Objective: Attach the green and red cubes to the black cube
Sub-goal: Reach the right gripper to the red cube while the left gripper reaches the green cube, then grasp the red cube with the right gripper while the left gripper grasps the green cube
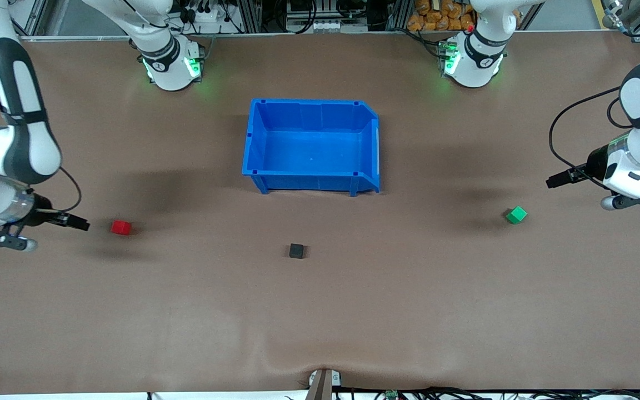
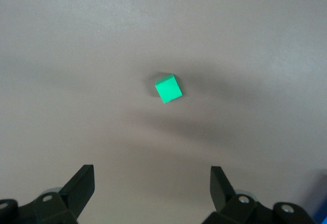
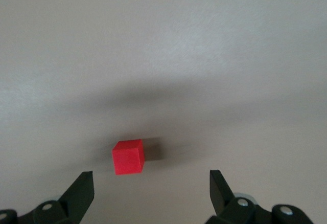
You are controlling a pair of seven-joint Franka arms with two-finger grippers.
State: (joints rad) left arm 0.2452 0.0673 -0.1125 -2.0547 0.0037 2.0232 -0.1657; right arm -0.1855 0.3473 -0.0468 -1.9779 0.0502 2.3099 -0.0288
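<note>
Nothing attached yet. Small matte black cube alone mid-table, nearer camera than blue plastic bin. Left gripper wide, empty, up over bright green cube; right gripper wide, empty, by bright red cube. Risk: green sits rotated, red off-centre; closing uncorrected likely to nudge or pinch corners.

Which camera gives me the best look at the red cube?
The right wrist view: the red cube is large there, just ahead of the open right pincer. The front view shows it small; the left wrist view misses it.
</note>
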